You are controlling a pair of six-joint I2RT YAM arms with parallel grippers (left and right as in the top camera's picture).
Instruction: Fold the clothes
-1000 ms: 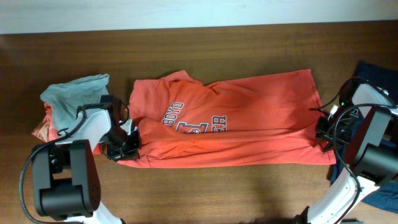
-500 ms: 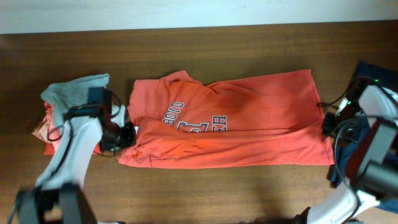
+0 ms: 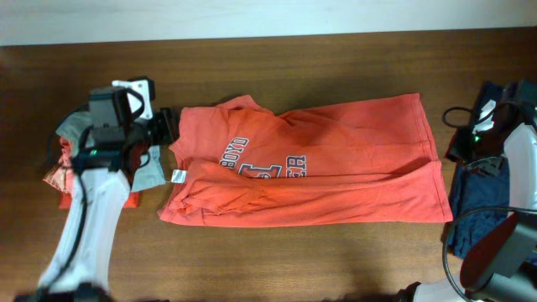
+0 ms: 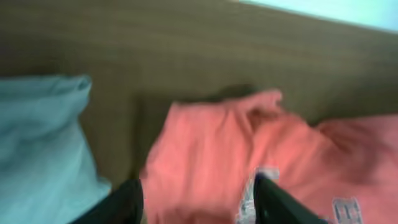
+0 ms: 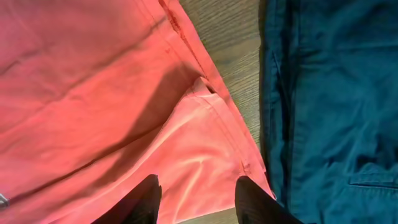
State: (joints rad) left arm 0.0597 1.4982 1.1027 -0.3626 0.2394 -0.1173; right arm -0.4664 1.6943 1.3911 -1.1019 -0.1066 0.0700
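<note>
lifted off the one spread red shirt, my left gripper and right gripper hang jaws part open, empty; one navy shirt beside the right jaws.

A brown wooden table meets a pale wall.

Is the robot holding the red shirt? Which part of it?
No, nothing is held. The left end effector and the right end effector are both open, and the red shirt lies flat.
</note>
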